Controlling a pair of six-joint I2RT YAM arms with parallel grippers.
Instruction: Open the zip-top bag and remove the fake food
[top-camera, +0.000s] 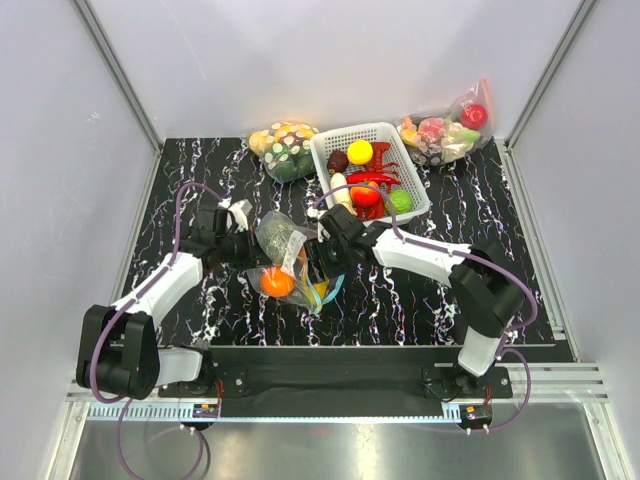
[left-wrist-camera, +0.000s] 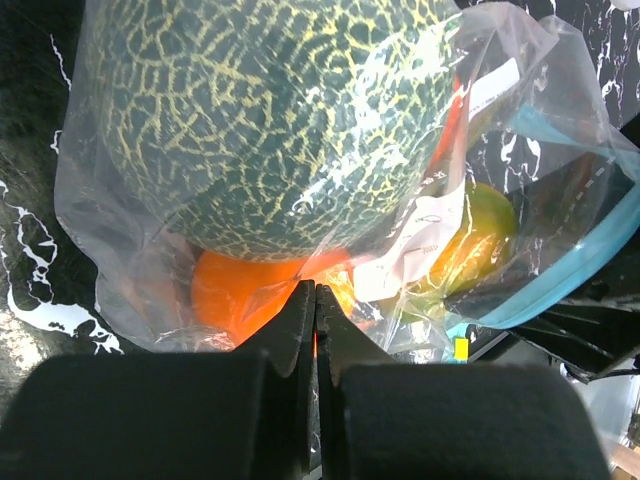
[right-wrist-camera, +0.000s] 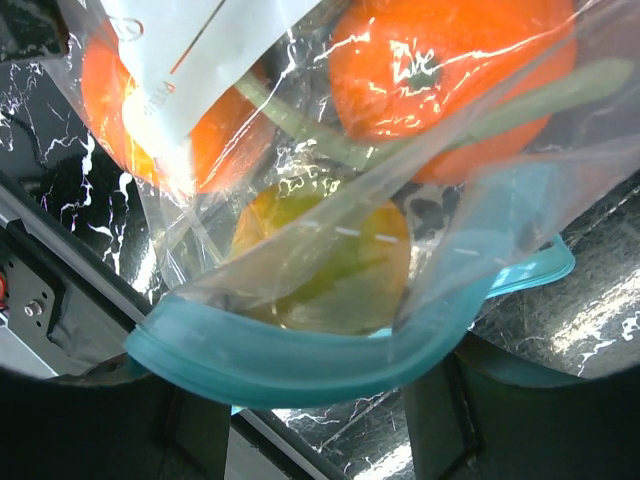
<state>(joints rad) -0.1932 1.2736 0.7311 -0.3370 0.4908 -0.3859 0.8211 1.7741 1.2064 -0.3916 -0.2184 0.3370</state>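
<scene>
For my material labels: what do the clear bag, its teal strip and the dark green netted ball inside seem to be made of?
The clear zip-top bag: thin glossy plastic film; it wrinkles and shows glare. The teal-blue zip strip: thicker, duller plastic; it holds a smooth curve. The dark green netted ball: probably hard moulded plastic with a yellowish net pattern, though foam is possible.

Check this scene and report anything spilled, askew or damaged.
Nothing is spilled or broken. The only untidy thing is the zip-top bag, lying crumpled on its side, its teal zip strip bowed into a curve. The fake food is inside it. The left gripper is pinched shut on its plastic.
</scene>
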